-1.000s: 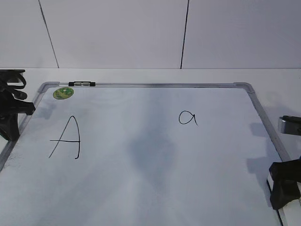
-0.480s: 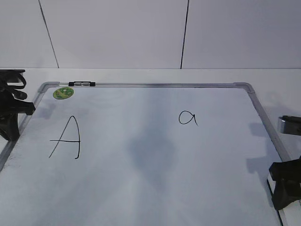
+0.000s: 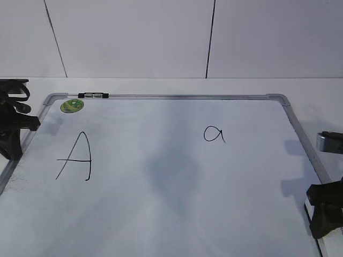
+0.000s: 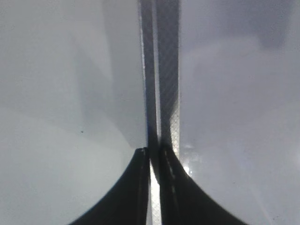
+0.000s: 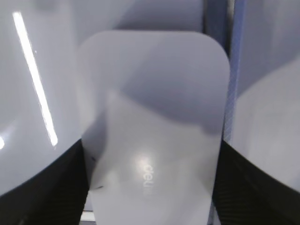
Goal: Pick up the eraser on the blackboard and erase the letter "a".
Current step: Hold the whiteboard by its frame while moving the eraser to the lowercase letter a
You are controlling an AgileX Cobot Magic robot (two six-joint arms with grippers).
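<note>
Grasping of the eraser [image 5: 152, 131] is judged the step in hand: the right pincer [image 5: 150, 187] is closed on its sides at the blackboard's [image 3: 161, 203] near right edge on the desk [image 3: 321, 91]. Lifting is called for next, then carriage to the letter "a" [image 3: 213, 134]. The left pincer [image 4: 154, 161] is pressed together.

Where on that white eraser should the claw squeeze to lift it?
Probably across its two long straight sides, coming straight down from above. The eraser lies flat, a rounded rectangle narrow enough that the right gripper's black fingers already flank it on both sides.
</note>
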